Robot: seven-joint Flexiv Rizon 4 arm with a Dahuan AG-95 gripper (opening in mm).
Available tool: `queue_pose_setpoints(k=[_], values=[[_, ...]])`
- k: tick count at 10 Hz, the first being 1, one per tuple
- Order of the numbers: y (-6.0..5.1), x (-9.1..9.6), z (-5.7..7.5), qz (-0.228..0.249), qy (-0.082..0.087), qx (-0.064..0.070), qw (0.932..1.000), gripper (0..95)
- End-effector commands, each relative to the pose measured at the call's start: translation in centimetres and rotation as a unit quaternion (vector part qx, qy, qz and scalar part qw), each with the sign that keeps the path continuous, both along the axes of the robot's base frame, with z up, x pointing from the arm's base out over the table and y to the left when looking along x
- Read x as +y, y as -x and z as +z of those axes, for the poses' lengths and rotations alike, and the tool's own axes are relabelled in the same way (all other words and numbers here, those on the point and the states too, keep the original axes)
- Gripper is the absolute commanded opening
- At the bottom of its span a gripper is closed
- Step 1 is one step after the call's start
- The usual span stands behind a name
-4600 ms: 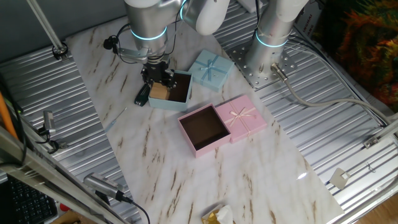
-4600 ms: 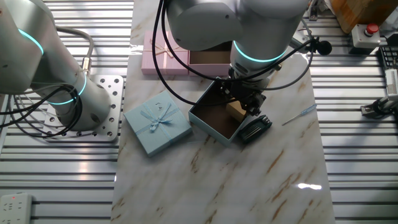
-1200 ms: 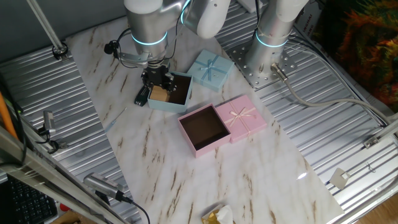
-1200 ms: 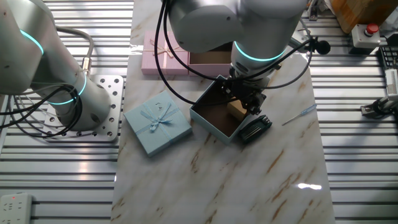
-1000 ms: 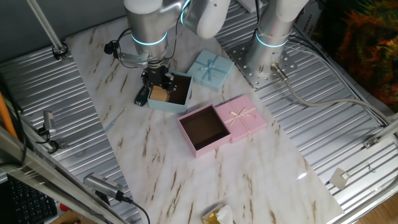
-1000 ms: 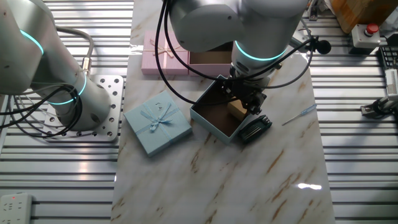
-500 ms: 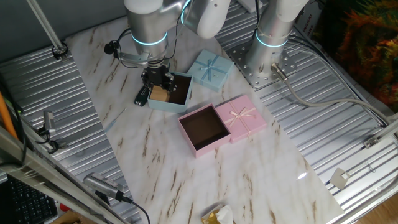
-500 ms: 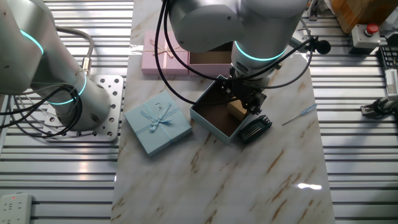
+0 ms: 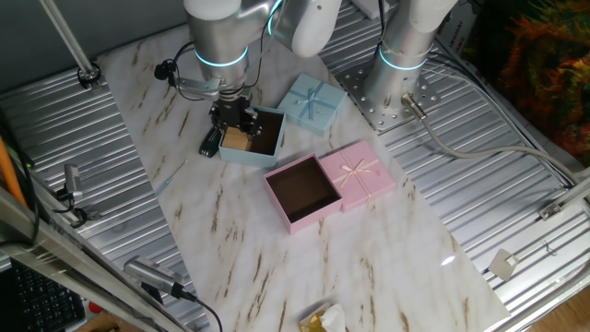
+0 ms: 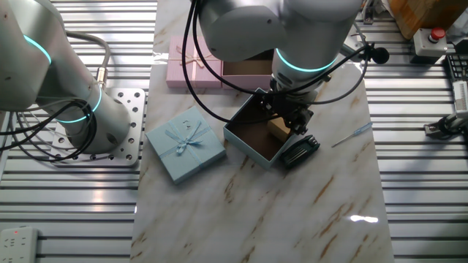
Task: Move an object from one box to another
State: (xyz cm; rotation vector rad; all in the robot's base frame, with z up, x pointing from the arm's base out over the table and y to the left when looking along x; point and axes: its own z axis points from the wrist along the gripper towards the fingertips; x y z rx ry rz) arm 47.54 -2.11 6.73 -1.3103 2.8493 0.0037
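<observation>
The object, a small tan cube (image 9: 237, 139) (image 10: 277, 130), sits low inside the light blue box (image 9: 251, 155) (image 10: 249, 150), at the end nearest the flat black item. My gripper (image 9: 232, 121) (image 10: 287, 117) reaches straight down into that box. Its dark fingers press against the cube's sides from above, shut on it. The lower part of the cube shows below the fingers. The pink box (image 9: 303, 218) (image 10: 239, 70) has only its dark brown interior showing, and the arm partly hides it in the other fixed view.
A flat black item (image 9: 211, 140) (image 10: 300, 151) lies against the blue box's outer wall. The blue lid with bow (image 9: 312, 102) (image 10: 185, 143) and the pink lid with bow (image 9: 359, 174) (image 10: 194, 64) rest on the marble. A second arm's base (image 9: 396, 88) (image 10: 80, 117) stands beside the table.
Since 4.6 s ago the gripper and cube have sunk slightly into the blue box. Over the last second nothing has moved.
</observation>
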Motion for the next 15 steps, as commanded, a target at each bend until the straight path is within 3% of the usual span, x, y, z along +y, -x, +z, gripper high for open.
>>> queue_pose_setpoints(k=[1,7,8,15], values=[[0.00,0.01,0.00,0.000,0.000,0.000,1.0000,38.0],[0.00,0.01,0.00,-0.001,0.000,0.000,1.0000,38.0],[0.00,0.01,0.00,-0.001,0.000,0.000,1.0000,57.0],[0.00,0.01,0.01,-0.001,-0.001,0.001,1.0000,57.0]])
